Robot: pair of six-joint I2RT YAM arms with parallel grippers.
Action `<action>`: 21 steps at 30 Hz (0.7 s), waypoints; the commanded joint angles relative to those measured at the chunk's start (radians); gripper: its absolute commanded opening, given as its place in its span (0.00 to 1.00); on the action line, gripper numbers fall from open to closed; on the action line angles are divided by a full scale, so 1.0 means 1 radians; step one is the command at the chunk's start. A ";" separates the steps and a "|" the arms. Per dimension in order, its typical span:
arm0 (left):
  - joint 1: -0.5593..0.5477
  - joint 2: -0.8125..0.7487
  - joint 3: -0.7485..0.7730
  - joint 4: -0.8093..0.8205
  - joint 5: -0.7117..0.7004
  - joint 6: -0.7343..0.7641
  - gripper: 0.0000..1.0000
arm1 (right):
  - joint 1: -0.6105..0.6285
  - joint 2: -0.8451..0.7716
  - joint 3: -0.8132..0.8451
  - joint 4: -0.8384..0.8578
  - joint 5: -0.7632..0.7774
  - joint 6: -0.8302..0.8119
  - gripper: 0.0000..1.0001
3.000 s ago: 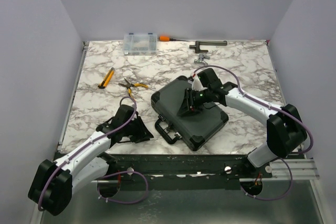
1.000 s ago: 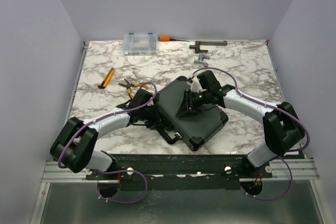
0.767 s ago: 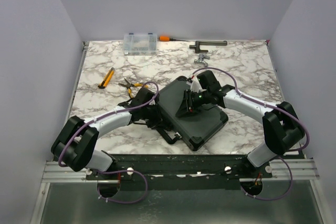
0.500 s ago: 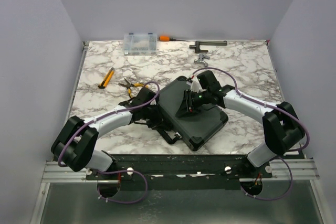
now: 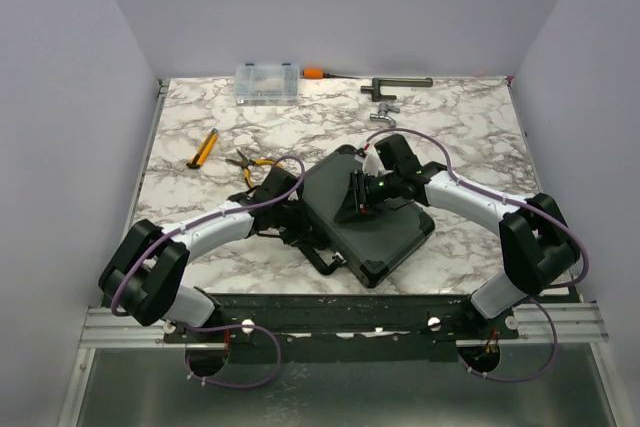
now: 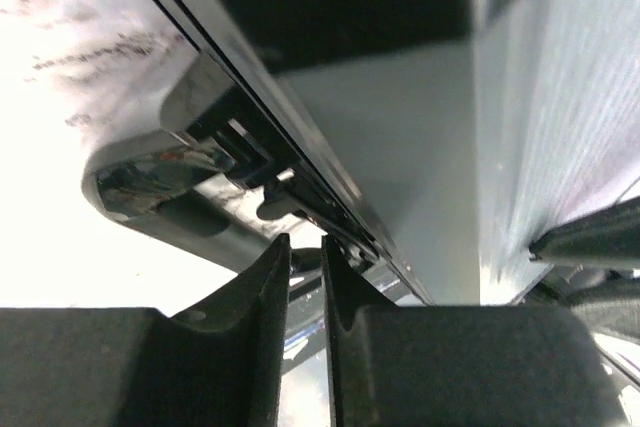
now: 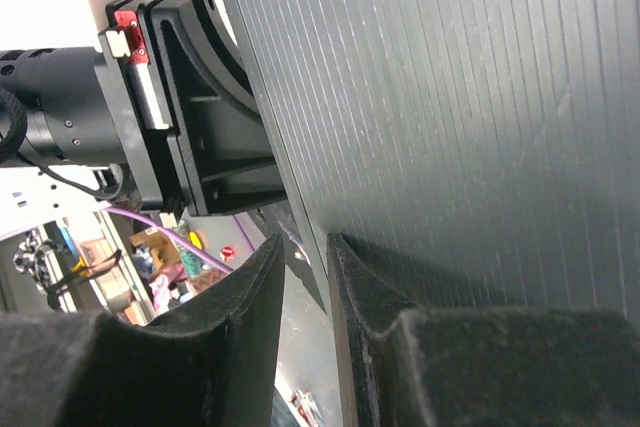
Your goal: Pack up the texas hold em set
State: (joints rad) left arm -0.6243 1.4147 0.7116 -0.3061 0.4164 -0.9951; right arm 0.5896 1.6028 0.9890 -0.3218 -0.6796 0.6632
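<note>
The black hard case [image 5: 375, 217] lies closed in the middle of the table, its handle [image 5: 322, 257] toward the near edge. My left gripper [image 5: 295, 209] is at the case's left side. In the left wrist view its tips [image 6: 306, 239] stand a narrow slit apart just below a latch [image 6: 250, 162] on the case's seam, with nothing seen between them. My right gripper [image 5: 358, 209] rests on the ribbed lid [image 7: 450, 97] near its left edge, its jaws [image 7: 305, 239] a small gap apart and holding nothing. Chip rolls and card decks are out of view.
A clear organizer box [image 5: 267, 83] and an orange-handled screwdriver [image 5: 315, 73] lie at the back edge. A dark bar tool [image 5: 397, 83] and a metal piece [image 5: 383, 115] sit back right. Pliers [image 5: 250, 161] and a yellow-handled tool [image 5: 204, 148] lie left of the case.
Over three seconds my left arm has swung from the near left up to the case's left side. In the last second its jaws narrowed slightly. The right arm held still.
</note>
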 commanded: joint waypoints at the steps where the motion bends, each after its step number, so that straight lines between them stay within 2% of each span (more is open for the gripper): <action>1: -0.006 0.065 0.017 0.020 -0.033 -0.010 0.15 | 0.005 0.098 -0.090 -0.142 0.230 -0.082 0.30; 9: -0.011 0.107 0.026 -0.002 -0.053 -0.013 0.04 | 0.005 0.088 -0.105 -0.139 0.233 -0.072 0.29; 16: -0.030 0.125 0.040 -0.013 -0.053 -0.007 0.00 | 0.005 0.087 -0.113 -0.134 0.231 -0.063 0.29; 21: -0.063 0.105 0.049 -0.105 -0.105 -0.022 0.00 | 0.005 0.087 -0.110 -0.136 0.235 -0.063 0.29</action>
State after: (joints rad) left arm -0.6266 1.4902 0.7612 -0.3370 0.3000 -1.0042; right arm 0.5888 1.5963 0.9695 -0.2962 -0.6796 0.6743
